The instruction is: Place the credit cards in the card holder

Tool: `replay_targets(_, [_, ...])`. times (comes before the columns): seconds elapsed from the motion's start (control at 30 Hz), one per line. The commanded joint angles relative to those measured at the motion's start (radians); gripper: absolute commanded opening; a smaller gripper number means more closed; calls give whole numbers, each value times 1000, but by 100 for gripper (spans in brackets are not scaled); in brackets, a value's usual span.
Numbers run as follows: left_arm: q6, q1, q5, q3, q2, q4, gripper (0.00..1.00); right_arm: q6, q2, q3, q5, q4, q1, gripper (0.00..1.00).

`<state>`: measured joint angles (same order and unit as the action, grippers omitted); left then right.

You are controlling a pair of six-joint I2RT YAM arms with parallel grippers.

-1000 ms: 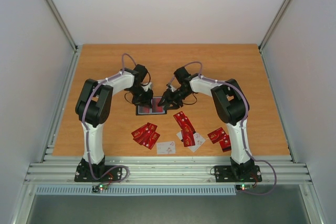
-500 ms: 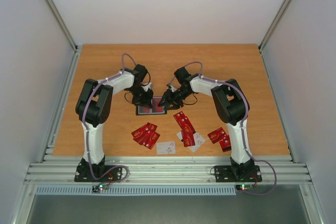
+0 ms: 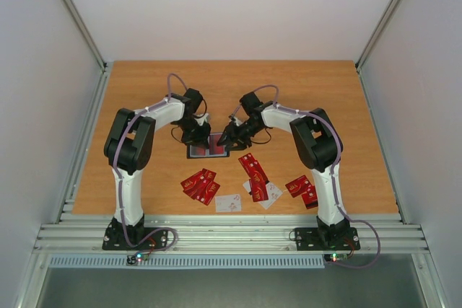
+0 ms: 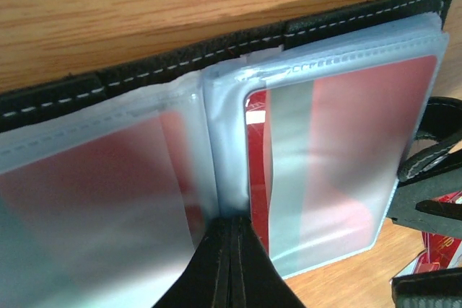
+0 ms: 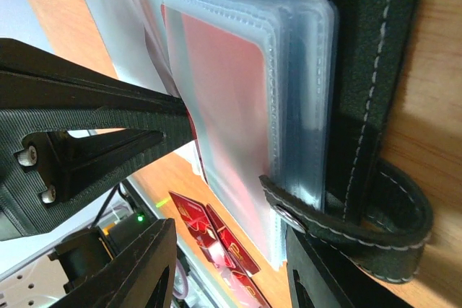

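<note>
Card holder (image 3: 208,146) lies open at frame centre on the tabletop (image 3: 144,91), left tool (image 4: 231,232) pressed together on its sleeve fold (image 4: 209,142), right tool (image 5: 227,247) spread by the snap tab (image 5: 289,214); we'd pin firmly and feed credit cards (image 3: 254,169) in squarely.

Left wrist view: card holder (image 4: 216,55) running off left and bottom edges; credit cards (image 4: 346,149) inside showing as red blur behind frosted sleeves (image 4: 231,106) and one sharp red strip at a sleeve's opening, print unreadable; left gripper (image 4: 231,232) getting cut off at bottom edge. Top view: right gripper (image 3: 227,139) covering holder's right end, pockets too small to tell.
</note>
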<state>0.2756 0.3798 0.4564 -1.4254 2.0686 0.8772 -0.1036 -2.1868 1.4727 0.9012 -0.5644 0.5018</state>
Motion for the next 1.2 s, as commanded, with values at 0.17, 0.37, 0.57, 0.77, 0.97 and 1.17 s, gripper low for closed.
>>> replay_targets(0.17, [-11,27,22,-9,56,-15,1,-8,4,40,37,30,3,43])
replay_targets(0.37, [-4,27,30,-15,40,-13,1,-4,5,64,48,20,15,43])
replay_targets(0.57, [-1,27,28,-18,22,-6,1,-4,3,79,48,10,23,42])
replay_targets(0.77, [5,25,31,-23,3,1,1,-5,-3,96,49,2,26,42])
replay_targets(0.97, [28,16,43,-30,-22,4,2,-2,-5,105,48,-8,29,42])
replay_targets(1.17, [73,-16,53,-14,-85,0,3,8,-12,110,47,-25,29,42])
